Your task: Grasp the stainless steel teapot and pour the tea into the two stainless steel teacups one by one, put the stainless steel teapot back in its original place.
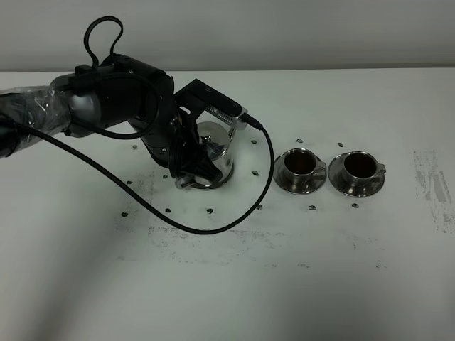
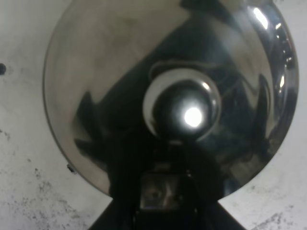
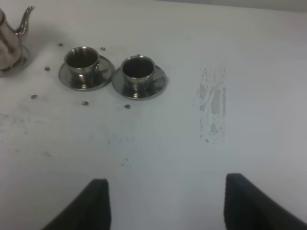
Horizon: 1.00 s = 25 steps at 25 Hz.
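The stainless steel teapot [image 1: 215, 147] stands upright on its round dish [image 1: 222, 183], left of the cups. My left gripper [image 1: 189, 169] is shut on its handle side. In the left wrist view the domed lid [image 2: 115, 72] and knob [image 2: 182, 108] fill the frame, with the left gripper [image 2: 158, 201] closed on the handle. The two stainless steel teacups [image 1: 298, 163] [image 1: 360, 165] sit on saucers, both holding dark tea [image 1: 299, 165]. The right wrist view shows the teapot [image 3: 9, 33], both cups [image 3: 81, 57] [image 3: 138, 67] and my right gripper [image 3: 165, 206], open over bare table.
The left arm's black cable [image 1: 213, 229] loops over the white table [image 1: 227, 298] in front of the teapot. Small dark marker dots [image 1: 210, 210] ring the teapot and cups. A scuffed grey patch [image 1: 434, 185] lies at the far right.
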Each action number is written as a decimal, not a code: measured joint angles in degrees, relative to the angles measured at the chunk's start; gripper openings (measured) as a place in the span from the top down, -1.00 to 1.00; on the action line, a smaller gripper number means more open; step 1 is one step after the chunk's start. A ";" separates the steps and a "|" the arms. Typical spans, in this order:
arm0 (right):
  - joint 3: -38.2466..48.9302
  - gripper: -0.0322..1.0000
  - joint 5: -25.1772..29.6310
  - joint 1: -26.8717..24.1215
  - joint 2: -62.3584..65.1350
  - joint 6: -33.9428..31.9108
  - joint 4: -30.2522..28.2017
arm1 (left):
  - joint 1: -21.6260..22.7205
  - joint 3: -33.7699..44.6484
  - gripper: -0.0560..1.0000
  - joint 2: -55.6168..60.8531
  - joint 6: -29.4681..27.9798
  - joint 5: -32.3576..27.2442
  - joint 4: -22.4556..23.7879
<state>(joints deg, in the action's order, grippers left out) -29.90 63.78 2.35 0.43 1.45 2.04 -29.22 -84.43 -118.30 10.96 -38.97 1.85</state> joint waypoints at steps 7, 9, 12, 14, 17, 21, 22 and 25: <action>0.00 -0.03 0.00 0.00 0.00 0.00 0.00 | 0.24 0.00 0.55 -0.35 -0.02 0.37 0.09; 0.00 -0.03 0.00 0.00 0.00 0.00 0.00 | 0.24 0.00 0.55 -0.35 -0.02 0.43 0.09; 0.00 -0.03 0.00 0.00 0.00 0.00 0.00 | 0.24 0.00 0.55 -0.35 -0.02 0.86 0.09; 0.00 -0.03 0.00 0.00 0.00 0.00 0.00 | 0.24 0.00 0.55 -0.35 -0.02 0.89 0.09; 0.00 -0.03 0.00 0.00 0.00 0.00 0.00 | 0.24 0.00 0.55 -0.35 -0.02 1.16 0.09; 0.00 -0.03 0.00 0.00 0.00 0.00 0.00 | 0.24 0.00 0.55 -0.35 -0.02 1.34 -0.48; 0.00 -0.03 0.00 0.00 0.00 0.00 0.00 | 0.24 0.00 0.55 -0.35 -0.02 1.51 -0.80; 0.00 -0.03 0.00 0.00 0.00 0.00 0.00 | 0.24 0.00 0.55 -0.37 -0.02 1.58 -1.34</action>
<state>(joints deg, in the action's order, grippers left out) -29.90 63.78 2.35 0.43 1.45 2.04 -28.98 -84.43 -118.67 10.94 -37.39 0.51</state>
